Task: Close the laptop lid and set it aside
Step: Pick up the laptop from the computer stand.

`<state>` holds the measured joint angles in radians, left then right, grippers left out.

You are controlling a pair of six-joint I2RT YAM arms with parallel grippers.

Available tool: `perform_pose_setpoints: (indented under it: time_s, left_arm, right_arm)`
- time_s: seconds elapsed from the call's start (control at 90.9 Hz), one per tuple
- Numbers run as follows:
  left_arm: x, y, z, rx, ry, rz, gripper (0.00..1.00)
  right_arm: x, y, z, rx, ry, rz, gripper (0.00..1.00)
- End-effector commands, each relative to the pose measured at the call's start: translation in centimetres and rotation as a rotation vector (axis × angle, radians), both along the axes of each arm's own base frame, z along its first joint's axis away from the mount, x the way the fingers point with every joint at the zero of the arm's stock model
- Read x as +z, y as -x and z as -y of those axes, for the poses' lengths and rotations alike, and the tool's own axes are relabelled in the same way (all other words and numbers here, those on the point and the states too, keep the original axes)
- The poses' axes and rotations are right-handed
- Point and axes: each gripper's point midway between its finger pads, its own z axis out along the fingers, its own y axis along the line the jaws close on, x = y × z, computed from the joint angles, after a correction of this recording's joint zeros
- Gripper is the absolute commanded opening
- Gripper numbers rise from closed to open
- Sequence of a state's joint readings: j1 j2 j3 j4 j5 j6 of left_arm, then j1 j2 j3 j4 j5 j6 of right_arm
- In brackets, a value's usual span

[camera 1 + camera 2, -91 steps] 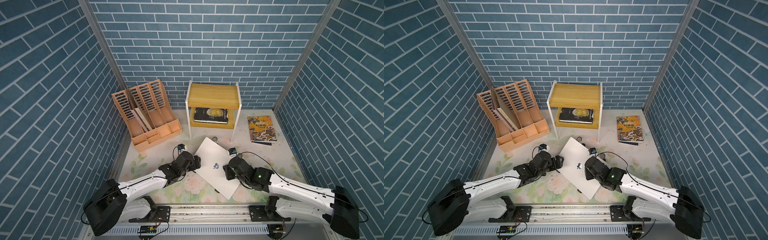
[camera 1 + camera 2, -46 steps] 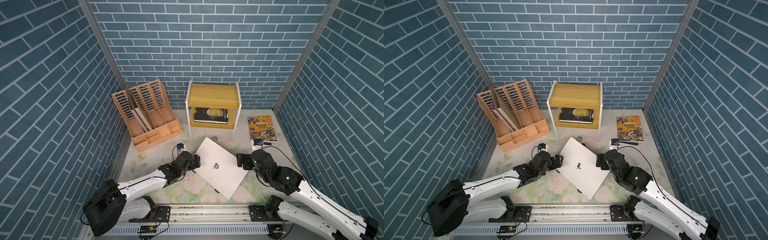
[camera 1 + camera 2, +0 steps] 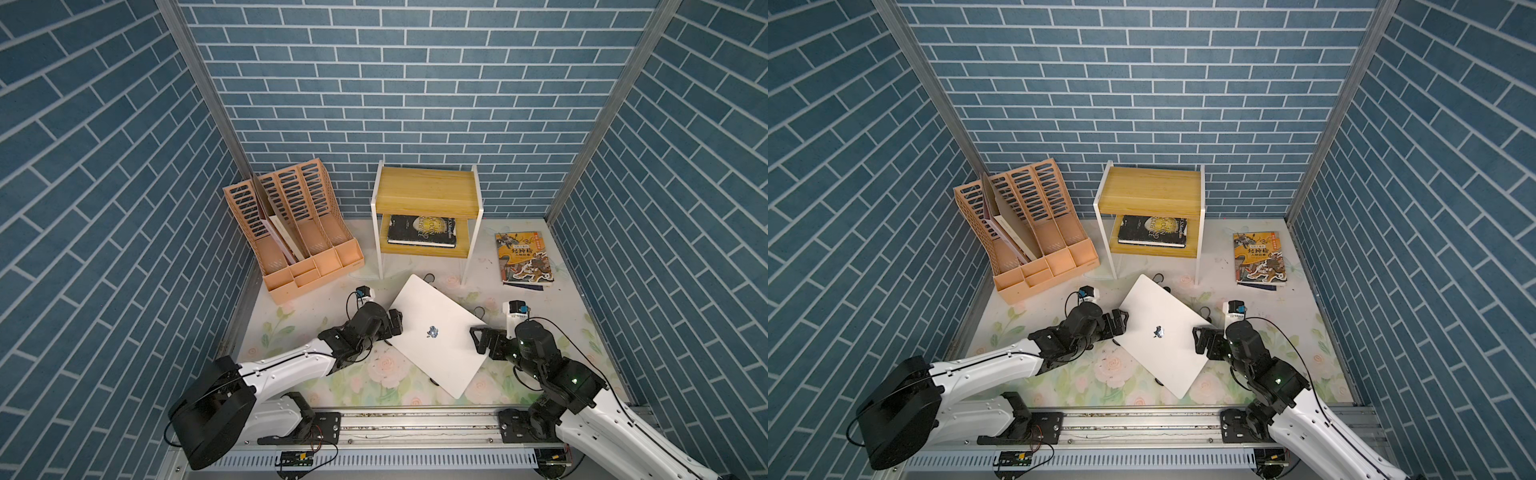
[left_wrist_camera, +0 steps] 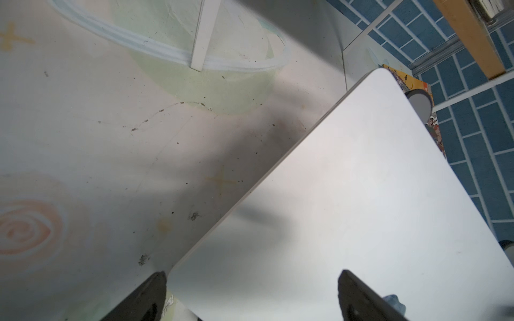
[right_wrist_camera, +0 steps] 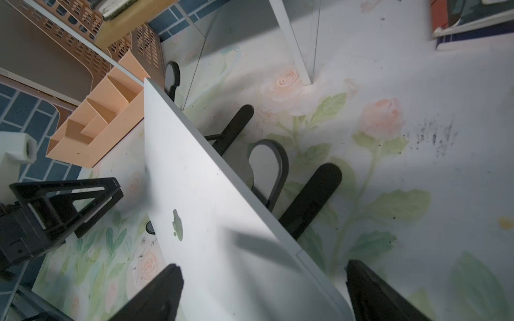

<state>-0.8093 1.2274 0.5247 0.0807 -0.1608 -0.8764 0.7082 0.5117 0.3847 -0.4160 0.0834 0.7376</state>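
Silver-white laptop (image 3: 453,353): lies askew on the floral table top (image 3: 291,332) just in front of the wooden shelf (image 3: 426,191). Its far corner is close to the shelf's front legs and its near corner is well away from them.
laptop lid (image 5: 200,194): down flat on the base, apple logo facing up, in both top views.
black stand (image 5: 308,194): under the laptop. Its legs and loops stick out past the laptop edge that faces the shelf's right front leg.
left gripper (image 3: 397,326): at the laptop's left edge, in front of the shelf's left leg. The jaws are spread wide and hold nothing. In the left wrist view one of the fingers (image 4: 155,291) sits off the lid's edge over the table top and the other hangs over the lid. Whether either touches the lid cannot be told.
right gripper (image 3: 477,341): at the laptop's right corner, in front of the shelf and to its right. The jaws gape, released, with one of the fingers (image 5: 164,294) on each side of the lid's edge.
dark book (image 3: 419,230): flat on the shelf's lower board.
colourful book (image 3: 523,257): flat on the table top, right of the shelf.
peach file organiser (image 3: 291,232): left of the shelf, with papers in its slots.
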Motion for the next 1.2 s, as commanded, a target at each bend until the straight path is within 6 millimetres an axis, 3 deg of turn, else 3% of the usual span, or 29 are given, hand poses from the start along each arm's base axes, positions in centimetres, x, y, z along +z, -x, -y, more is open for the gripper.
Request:
perform_pose_setpoints:
  time_s: [0.0,0.165,0.374,0.792,1.023,1.188]
  left_arm:
    - [0.1,-0.4,-0.5,0.013,-0.038,0.029,1.0]
    - [0.4,-0.9,-0.3,0.025,-0.03,0.047,1.0]
    - [0.1,-1.4,0.6,0.013,-0.02,0.041,1.0]
    - [-2.4,-1.5,1.9,-0.02,-0.038,-0.023,0.95]
    - [-3.1,-1.2,1.9,-0.027,-0.04,-0.04,0.94]
    - [-3.5,-1.0,2.0,-0.033,-0.032,-0.049,0.94]
  right_arm:
    - [0.1,0.0,-0.9,0.011,-0.08,-0.002,0.95]
    - [-1.3,0.4,-1.5,0.023,-0.14,-0.015,0.92]
    - [-1.0,0.7,-2.5,0.074,-0.234,0.042,0.82]
    - [-1.3,1.4,-2.9,0.087,-0.365,0.072,0.51]
    - [0.4,1.8,-3.3,0.128,-0.426,0.129,0.4]
    - [0.5,1.9,-3.7,0.147,-0.446,0.134,0.35]
